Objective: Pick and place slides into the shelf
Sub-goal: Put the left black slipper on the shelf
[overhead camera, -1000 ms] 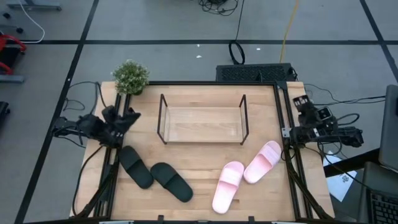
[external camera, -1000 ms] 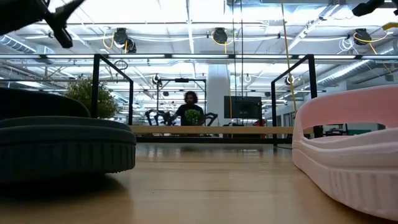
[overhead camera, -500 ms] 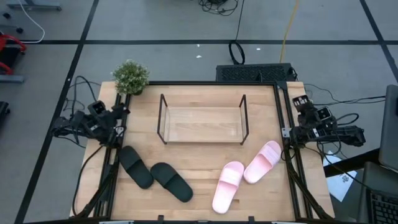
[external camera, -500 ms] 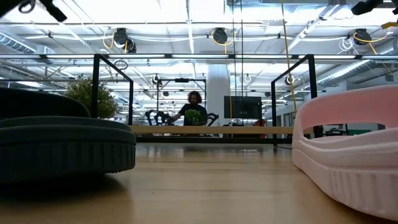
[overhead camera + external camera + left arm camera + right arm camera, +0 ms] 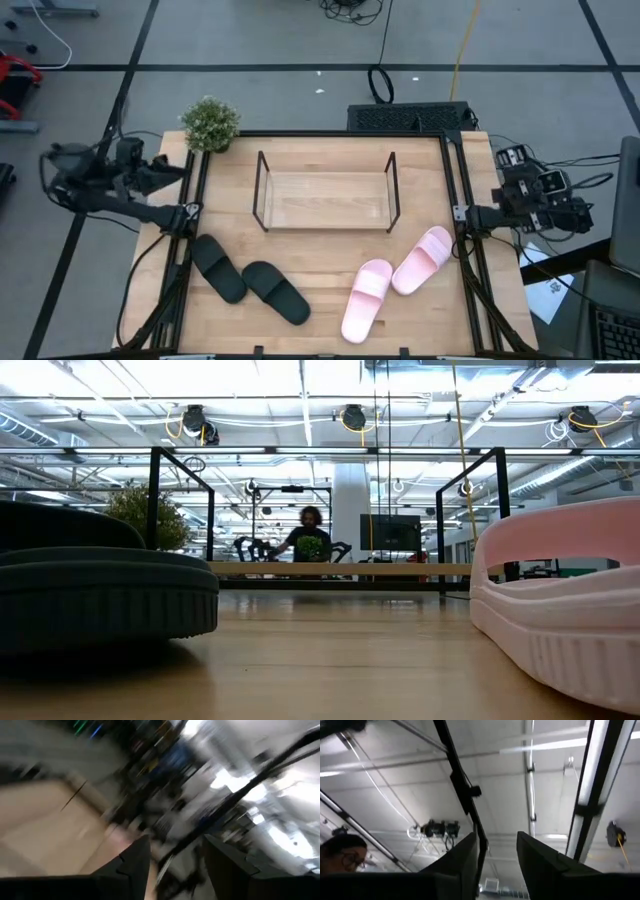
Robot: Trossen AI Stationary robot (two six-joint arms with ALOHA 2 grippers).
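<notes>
Overhead camera straight down on table (image 5: 330, 250), low camera level across it, both sharing shelf (image 5: 325, 190), wrist cameras tilted upward

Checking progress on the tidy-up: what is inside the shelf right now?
Nothing shows inside the shelf; wood shows through its clear base. The black slides and pink slides lie on the table in front of it.
</notes>
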